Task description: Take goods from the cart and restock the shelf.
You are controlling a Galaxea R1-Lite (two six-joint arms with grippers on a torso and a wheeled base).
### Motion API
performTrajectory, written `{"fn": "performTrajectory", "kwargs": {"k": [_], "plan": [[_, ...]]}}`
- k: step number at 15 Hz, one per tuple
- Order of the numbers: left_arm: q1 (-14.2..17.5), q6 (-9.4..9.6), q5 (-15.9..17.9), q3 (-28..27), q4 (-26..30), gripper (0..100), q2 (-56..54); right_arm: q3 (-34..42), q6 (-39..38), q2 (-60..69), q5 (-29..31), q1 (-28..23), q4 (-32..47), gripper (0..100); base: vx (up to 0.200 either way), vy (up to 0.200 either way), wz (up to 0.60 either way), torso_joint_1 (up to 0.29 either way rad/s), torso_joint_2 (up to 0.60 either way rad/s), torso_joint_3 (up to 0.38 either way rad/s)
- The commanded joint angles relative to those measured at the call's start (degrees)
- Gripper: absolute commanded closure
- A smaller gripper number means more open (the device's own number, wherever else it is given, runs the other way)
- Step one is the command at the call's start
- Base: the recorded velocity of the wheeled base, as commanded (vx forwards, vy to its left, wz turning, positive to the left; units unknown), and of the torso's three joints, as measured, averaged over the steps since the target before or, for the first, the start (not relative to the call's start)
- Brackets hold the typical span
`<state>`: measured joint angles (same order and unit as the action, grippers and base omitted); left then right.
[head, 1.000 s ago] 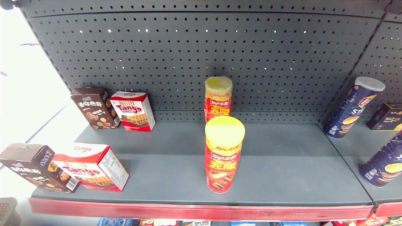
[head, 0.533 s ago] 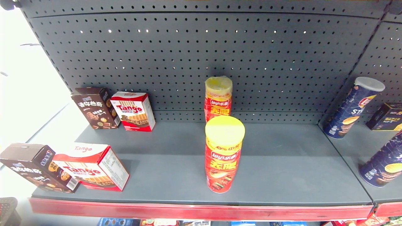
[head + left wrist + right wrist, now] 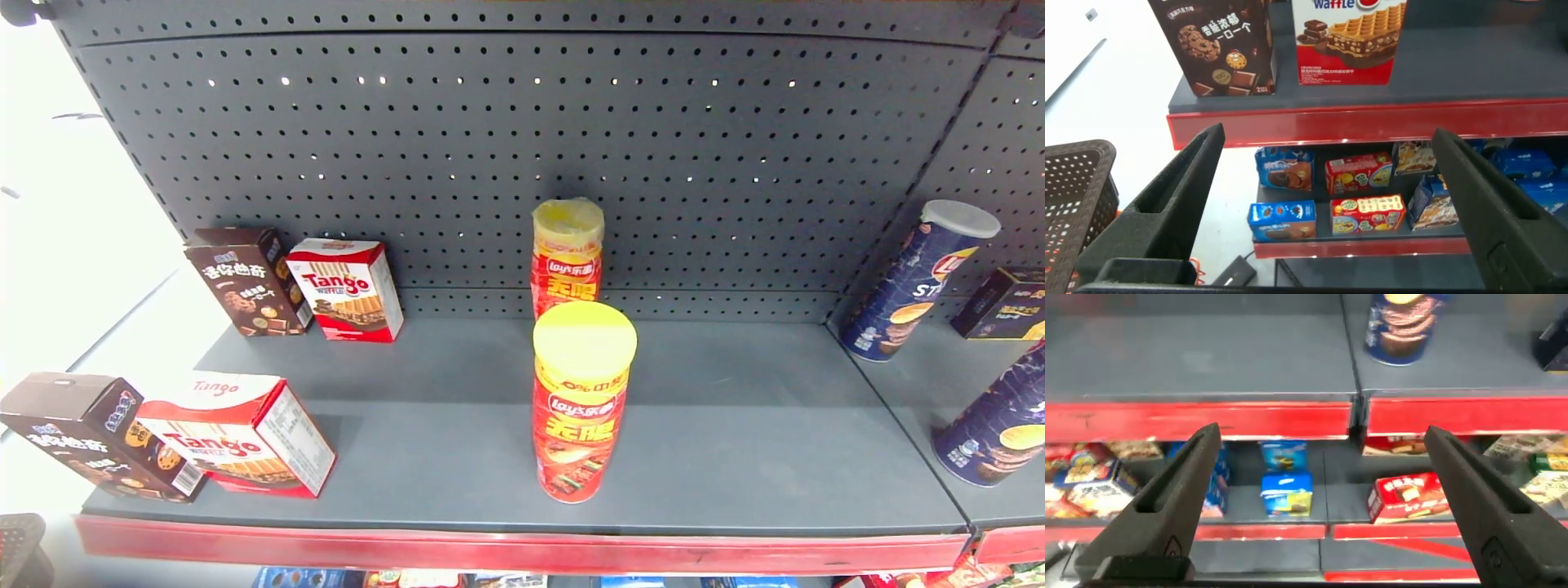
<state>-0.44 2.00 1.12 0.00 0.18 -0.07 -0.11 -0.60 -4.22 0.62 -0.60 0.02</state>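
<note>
Standing closed on the grey shelf (image 3: 735, 441) are 2 red snack tubes with yellow lids. The front red tube (image 3: 581, 408) is near the shelf's middle, and the rear red tube (image 3: 567, 257) is directly behind it against the pegboard panel (image 3: 490, 147). At the shelf's left are 4 shut cartons in 2 pairs. A rear brown biscuit box (image 3: 247, 282) stands just beside a rear red-and-white wafer box (image 3: 349, 290). A front brown biscuit box (image 3: 94, 437) touches a front red-and-white wafer box (image 3: 237, 437) at the shelf lip. Labels carry product pictures and lettering, not transcribed here. On the adjoining bay to the right stand a rear blue tube (image 3: 918, 282), a front blue tube (image 3: 992, 425) and a dark carton (image 3: 1008, 306). A dark mesh basket (image 3: 1074, 204) sits low at the left; its contents cannot be made out. A lower shelf (image 3: 1372, 245) holds blue and red packets. Left gripper (image 3: 1327, 135): fingers (image 3: 1167, 212) spread wide, holding nothing, facing the red shelf edge. Right gripper (image 3: 1321, 431): fingers (image 3: 1167, 506) likewise spread wide and empty, facing the red edge strip.
</note>
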Motion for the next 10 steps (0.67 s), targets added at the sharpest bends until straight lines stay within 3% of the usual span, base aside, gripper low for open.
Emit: {"fn": "performTrajectory", "kwargs": {"k": [1,10], "plan": [[0.00,-0.07,-0.07,0.00,-0.01,0,0.07,0.02,0.33,1.67,-1.68,1.48,0.06,0,0.000,0.000,0.00,0.000,0.00,0.000],[0.09,-1.30,-1.03,0.00,-0.09,0,0.07,0.02,0.51,3.34,-0.71,0.42,-0.02,0,0.000,0.000,0.00,0.000,0.00,0.000]]}}
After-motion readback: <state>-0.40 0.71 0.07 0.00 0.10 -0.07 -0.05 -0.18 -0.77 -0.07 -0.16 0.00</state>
